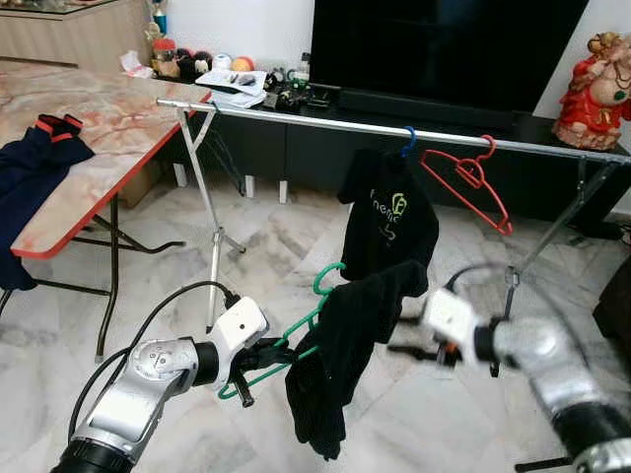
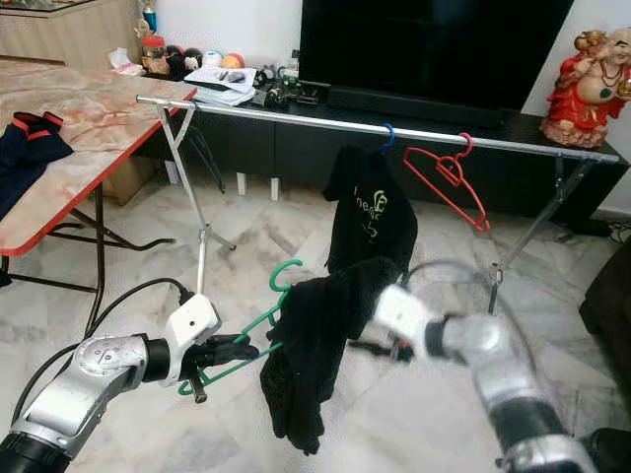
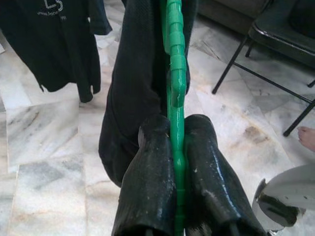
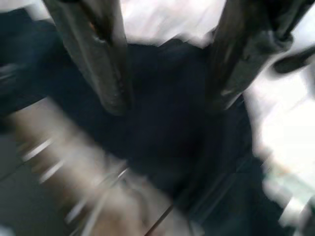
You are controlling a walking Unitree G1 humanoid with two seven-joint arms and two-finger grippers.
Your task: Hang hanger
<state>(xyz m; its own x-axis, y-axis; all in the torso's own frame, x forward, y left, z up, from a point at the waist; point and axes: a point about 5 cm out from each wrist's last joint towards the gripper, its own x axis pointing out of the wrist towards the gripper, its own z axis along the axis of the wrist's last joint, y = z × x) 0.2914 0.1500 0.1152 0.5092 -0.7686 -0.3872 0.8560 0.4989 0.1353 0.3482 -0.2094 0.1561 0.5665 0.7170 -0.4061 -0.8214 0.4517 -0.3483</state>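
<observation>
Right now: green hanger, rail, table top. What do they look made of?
Green hanger: looks like moulded plastic, glossy, with seams and ribs, clamped in the left gripper.
Rail: likely metal tube, silver with a bright sheen.
Table top: marble-pattern surface, glossy with a red edge; probably laminate, cannot confirm.

Left claw (image 3: 176,152) clamping green hanger (image 3: 175,73), black garment (image 3: 133,83) draped, marble floor (image 3: 49,147)

The room is evenly and brightly lit, and only soft shadows are cast on the floor (image 1: 276,246). Faint glare is seen on the table (image 1: 99,118). The right arm (image 1: 532,355) is smeared by motion blur. The right wrist view is heavily blurred throughout; the left wrist view is sharp.
</observation>
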